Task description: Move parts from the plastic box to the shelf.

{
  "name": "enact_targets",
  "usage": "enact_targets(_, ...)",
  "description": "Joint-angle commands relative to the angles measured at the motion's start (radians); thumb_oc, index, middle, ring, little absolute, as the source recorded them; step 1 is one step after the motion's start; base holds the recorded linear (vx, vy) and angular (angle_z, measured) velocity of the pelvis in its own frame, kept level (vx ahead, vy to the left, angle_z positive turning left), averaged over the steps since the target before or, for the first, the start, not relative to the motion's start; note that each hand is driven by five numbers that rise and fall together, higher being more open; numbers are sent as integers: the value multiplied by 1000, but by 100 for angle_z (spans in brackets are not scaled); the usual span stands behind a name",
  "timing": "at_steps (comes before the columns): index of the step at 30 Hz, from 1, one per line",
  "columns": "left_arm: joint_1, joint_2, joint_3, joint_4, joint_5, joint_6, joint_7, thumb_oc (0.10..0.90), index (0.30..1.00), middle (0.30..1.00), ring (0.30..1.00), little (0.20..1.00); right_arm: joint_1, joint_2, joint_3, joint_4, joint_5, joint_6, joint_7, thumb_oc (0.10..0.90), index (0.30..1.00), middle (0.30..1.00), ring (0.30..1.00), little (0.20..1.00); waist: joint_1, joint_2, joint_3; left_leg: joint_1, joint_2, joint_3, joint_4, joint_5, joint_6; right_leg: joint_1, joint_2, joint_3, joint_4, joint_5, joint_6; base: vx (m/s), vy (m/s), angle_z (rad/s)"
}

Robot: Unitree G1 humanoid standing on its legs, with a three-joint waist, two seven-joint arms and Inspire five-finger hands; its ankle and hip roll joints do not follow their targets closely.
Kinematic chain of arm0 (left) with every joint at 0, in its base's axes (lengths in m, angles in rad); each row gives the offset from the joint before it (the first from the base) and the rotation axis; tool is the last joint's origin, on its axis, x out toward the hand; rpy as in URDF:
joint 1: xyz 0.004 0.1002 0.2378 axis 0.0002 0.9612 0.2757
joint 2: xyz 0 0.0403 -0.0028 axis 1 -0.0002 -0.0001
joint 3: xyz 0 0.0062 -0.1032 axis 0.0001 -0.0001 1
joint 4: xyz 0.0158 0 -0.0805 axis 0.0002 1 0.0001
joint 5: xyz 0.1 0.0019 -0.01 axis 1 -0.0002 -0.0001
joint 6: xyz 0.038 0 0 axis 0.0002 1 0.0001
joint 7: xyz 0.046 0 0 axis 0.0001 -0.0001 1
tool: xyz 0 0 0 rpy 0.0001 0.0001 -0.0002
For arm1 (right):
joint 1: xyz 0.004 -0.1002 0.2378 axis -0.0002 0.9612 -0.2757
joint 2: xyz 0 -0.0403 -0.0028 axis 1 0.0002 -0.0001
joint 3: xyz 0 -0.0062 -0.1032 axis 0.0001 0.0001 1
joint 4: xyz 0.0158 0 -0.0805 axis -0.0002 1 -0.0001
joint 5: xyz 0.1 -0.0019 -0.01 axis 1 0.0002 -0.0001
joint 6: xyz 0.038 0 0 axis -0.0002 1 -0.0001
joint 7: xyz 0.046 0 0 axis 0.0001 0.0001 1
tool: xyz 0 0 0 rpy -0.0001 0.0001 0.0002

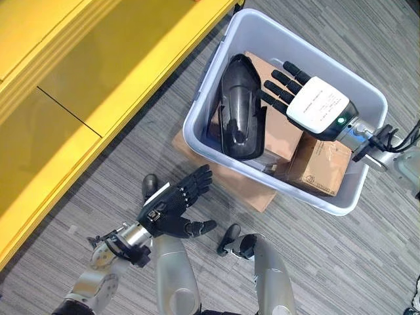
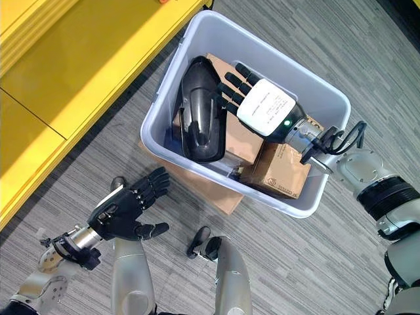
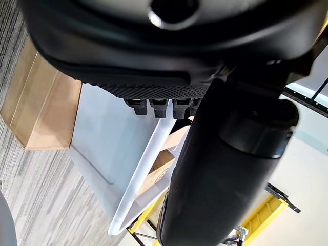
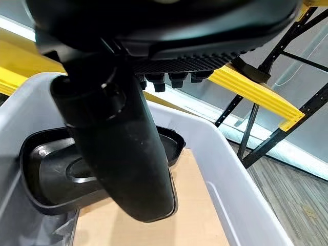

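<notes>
A pale grey plastic box (image 1: 216,79) stands on a cardboard box beside a yellow shelf (image 1: 98,72). Inside it a black moulded part (image 1: 239,108) leans on cardboard boxes (image 1: 320,164). My right hand (image 1: 308,98) hovers over the box with straight fingers reaching to the black part's (image 4: 46,174) edge, holding nothing. My left hand (image 1: 174,203) hangs open above the floor, just short of the plastic box (image 3: 110,154).
A cardboard box lies under the plastic box on the grey striped carpet. The yellow shelf's (image 2: 72,72) long edge runs diagonally close to the box's left side. Shelf legs and braces (image 4: 266,118) rise behind the box.
</notes>
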Motion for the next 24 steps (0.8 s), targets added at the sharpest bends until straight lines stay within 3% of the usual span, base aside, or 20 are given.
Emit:
enact_targets(1, -60, -6, -20, -123, -29, -54, -25, 900, 1000, 1000, 1000, 1000, -184, -28, -41, 55, 20, 48, -53, 900, 1000, 1000, 1000, 1000, 6, 25, -7, -10, 48, -32, 197, -54, -117, -40, 15, 5, -70, 131, 65, 73, -48, -3)
enact_targets(2, -53, -4, -20, -122, -34, -53, -30, 900, 1000, 1000, 1000, 1000, -194, -26, -17, 59, 14, 52, -47, 900, 1000, 1000, 1000, 1000, 6, 23, -7, -1, 42, -33, 210, -79, -121, -33, 9, 11, -53, 107, 75, 76, -41, 1)
enact_targets(12, -36, 6, 0, -116, -45, -47, -58, 900, 1000, 1000, 1000, 1000, -291, -5, 97, 61, -89, 69, -42, 900, 1000, 1000, 1000, 1000, 28, 21, -7, -58, 34, -53, 219, -70, -116, -85, 5, -11, -9, 94, 68, 20, -45, 5)
enact_targets(24, -34, 10, 25, -83, -41, -56, -77, 900, 1000, 1000, 1000, 1000, -296, 19, 132, 75, -35, 94, 75, 900, 1000, 1000, 1000, 1000, 31, 25, -7, -128, 34, -69, 229, -57, -110, -162, -12, -20, 52, 78, 67, 8, -24, 7)
